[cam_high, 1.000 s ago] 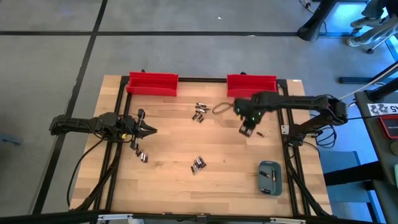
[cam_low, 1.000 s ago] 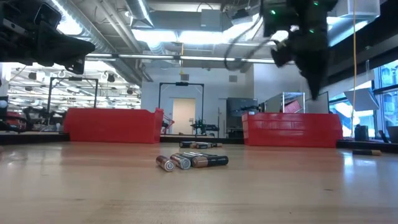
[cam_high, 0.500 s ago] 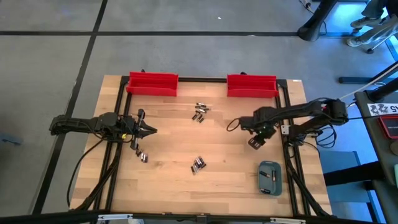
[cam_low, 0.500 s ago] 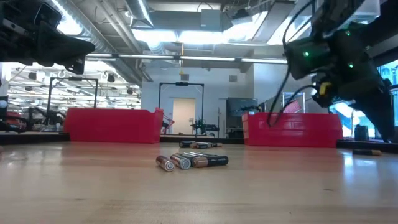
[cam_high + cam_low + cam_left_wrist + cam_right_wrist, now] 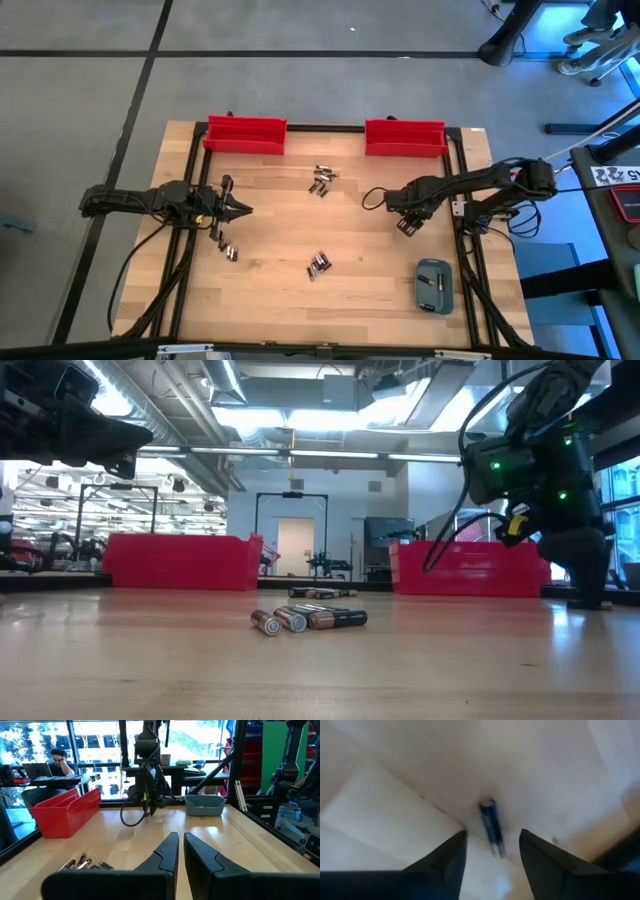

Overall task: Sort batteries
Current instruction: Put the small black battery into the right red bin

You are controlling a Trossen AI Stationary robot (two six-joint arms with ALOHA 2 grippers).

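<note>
Small dark batteries with silvery ends lie in groups on the wooden table: one group (image 5: 321, 180) toward the far side, one (image 5: 318, 264) near the middle, also seen as batteries (image 5: 310, 619) in the low view, and one (image 5: 230, 250) at the left. A single battery (image 5: 491, 827) lies flat on the wood. My right gripper (image 5: 492, 840) stands open just above it, pointing down, one finger on either side, not touching. In the high view the right gripper (image 5: 405, 225) is at the table's right. My left gripper (image 5: 245, 210) waits shut at the left, level above the table.
Two red bins (image 5: 245, 133) (image 5: 405, 137) stand along the far edge. A grey-blue case (image 5: 433, 285) lies at the near right, in front of my right gripper. A black frame rail (image 5: 462, 210) runs along the right side. People sit in the room beyond the table.
My right gripper has come down from high above the table to just above the wood, shifting a little toward the near right, and has tipped to point steeply down over the single battery. The batteries have not moved.
</note>
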